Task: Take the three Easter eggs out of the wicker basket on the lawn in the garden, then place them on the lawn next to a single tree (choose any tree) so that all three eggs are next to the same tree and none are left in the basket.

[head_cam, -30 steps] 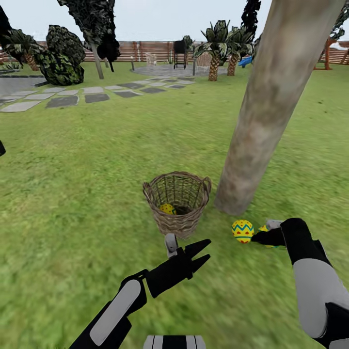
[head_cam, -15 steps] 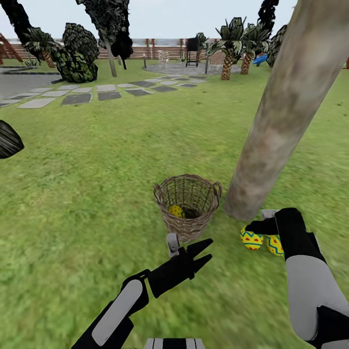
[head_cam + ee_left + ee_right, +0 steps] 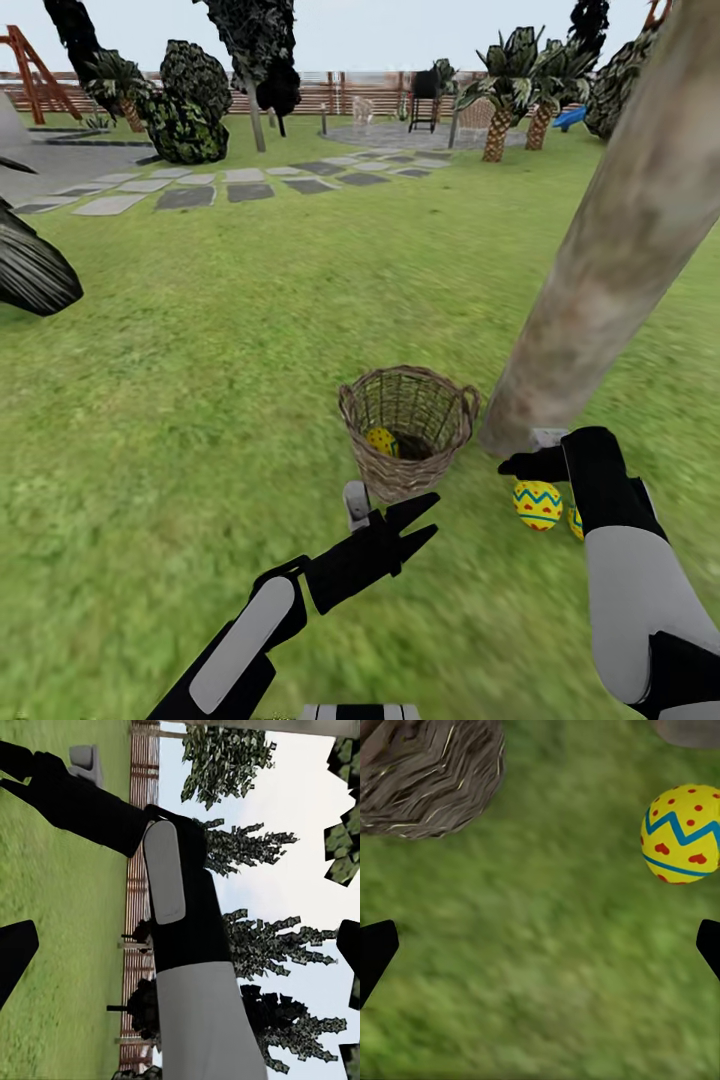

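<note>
Camera swing has carried the wicker basket and tree rightward in the head view; right tool has lifted off the two eggs at the trunk's foot, spread wide, empty. Third egg lies inside the basket. Left tool hovers open, empty. Open lawn stretches leftward.

Rough woven wicker basket — seemingly matt
</note>
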Robot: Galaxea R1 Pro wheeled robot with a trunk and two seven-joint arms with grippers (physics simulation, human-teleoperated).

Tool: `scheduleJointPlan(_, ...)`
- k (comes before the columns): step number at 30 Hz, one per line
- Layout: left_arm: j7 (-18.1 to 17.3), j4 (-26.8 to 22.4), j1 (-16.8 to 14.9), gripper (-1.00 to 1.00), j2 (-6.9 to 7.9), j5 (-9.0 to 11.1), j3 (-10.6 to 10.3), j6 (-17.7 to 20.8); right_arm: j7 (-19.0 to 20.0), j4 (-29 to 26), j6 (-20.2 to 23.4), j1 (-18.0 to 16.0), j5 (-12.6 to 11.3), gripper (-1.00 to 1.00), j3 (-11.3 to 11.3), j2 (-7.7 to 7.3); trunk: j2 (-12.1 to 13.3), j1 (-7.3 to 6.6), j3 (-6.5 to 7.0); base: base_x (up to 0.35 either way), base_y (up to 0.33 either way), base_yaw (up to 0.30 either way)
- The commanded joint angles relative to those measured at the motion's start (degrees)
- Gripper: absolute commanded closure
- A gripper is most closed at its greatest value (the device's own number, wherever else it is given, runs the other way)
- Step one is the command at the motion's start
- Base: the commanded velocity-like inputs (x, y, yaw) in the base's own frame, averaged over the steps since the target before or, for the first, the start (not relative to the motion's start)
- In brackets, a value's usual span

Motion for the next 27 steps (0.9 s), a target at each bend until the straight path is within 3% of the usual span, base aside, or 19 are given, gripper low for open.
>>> scheduleJointPlan(1,0.0,0.0,0.0,-1.00,-0.01,0.3,0.0,0.3,0.6,-0.1,0.1,0.0,0.6,-1.00,-0.1,0.01,0.4,-0.23,0.08,0.000,0.000,0.152)
scheduleJointPlan(27,-0.2,0.0,0.0,-1.00,0.02,0.4,0.0,0.4,0.8,-0.1,0.1,0.0,0.6,-1.00,-0.1,0.02,10.8,-5.95,3.29,0.000,0.000,0.151)
